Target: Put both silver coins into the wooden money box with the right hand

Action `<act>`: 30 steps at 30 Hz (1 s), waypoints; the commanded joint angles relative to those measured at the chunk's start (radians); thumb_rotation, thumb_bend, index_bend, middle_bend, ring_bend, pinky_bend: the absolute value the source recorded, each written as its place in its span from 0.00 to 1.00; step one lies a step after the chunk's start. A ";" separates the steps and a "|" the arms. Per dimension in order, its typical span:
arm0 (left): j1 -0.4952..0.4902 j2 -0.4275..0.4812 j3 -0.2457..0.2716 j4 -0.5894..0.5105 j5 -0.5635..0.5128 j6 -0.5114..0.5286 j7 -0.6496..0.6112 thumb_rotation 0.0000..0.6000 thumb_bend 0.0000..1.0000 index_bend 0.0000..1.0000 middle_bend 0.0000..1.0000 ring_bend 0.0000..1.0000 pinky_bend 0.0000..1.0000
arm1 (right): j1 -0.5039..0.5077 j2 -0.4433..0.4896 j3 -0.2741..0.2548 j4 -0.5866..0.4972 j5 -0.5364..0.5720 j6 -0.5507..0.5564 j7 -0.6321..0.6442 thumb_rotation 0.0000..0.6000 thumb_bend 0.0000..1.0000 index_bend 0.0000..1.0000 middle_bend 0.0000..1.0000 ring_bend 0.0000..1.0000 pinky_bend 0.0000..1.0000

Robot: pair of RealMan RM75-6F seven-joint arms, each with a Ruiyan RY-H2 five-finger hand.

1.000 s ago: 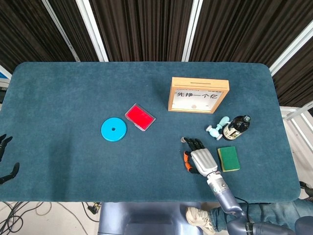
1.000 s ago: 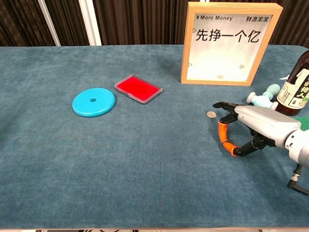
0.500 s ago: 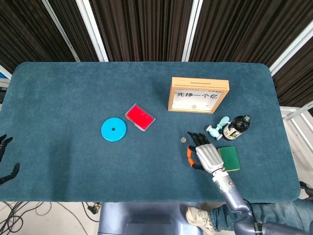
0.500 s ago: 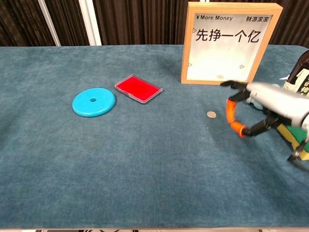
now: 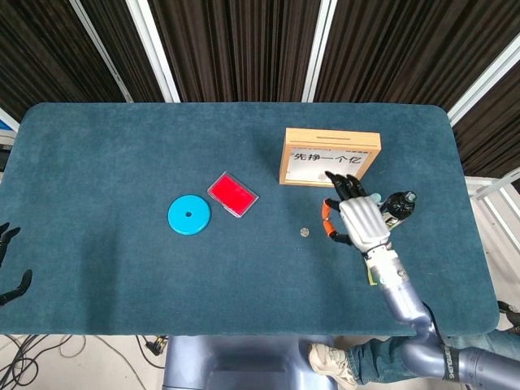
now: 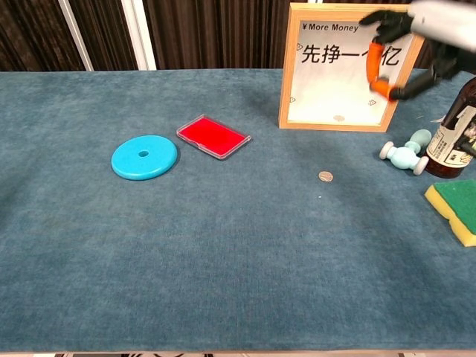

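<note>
One silver coin (image 5: 305, 232) (image 6: 325, 176) lies flat on the blue cloth, in front of the wooden money box (image 5: 329, 140) (image 6: 357, 9). The box stands upright with its slot on top, and a small round thing rests at the bottom behind its clear front (image 6: 338, 117). My right hand (image 5: 357, 218) (image 6: 405, 44) hangs in the air before the box's right part, well above the table. Its orange-tipped thumb (image 6: 375, 68) meets the index finger and I see nothing between them. My left hand (image 5: 6, 260) shows only as dark fingers at the left edge, holding nothing.
A blue disc (image 5: 188, 215) and a red card case (image 5: 232, 195) lie to the left of the coin. A teal dumbbell toy (image 6: 404, 152), a dark bottle (image 6: 454, 137) and a green-yellow sponge (image 6: 455, 202) crowd the right side beside the box.
My right hand has risen from the cloth beside the coin and moved back and right to the front of the money box. The coin lies where it did.
</note>
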 commanded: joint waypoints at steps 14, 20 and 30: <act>-0.002 -0.007 -0.016 -0.001 -0.048 -0.016 0.002 1.00 0.39 0.12 0.00 0.00 0.00 | 0.313 0.118 0.187 0.092 0.478 -0.217 -0.203 1.00 0.51 0.75 0.02 0.00 0.00; -0.008 -0.014 -0.023 0.001 -0.087 -0.037 0.026 1.00 0.39 0.12 0.00 0.00 0.00 | 0.408 0.119 0.170 0.221 0.601 -0.283 -0.237 1.00 0.51 0.75 0.02 0.00 0.00; -0.012 -0.022 -0.031 0.000 -0.142 -0.055 0.081 1.00 0.39 0.12 0.00 0.00 0.00 | 0.486 0.121 0.118 0.361 0.685 -0.363 -0.236 1.00 0.51 0.75 0.02 0.00 0.00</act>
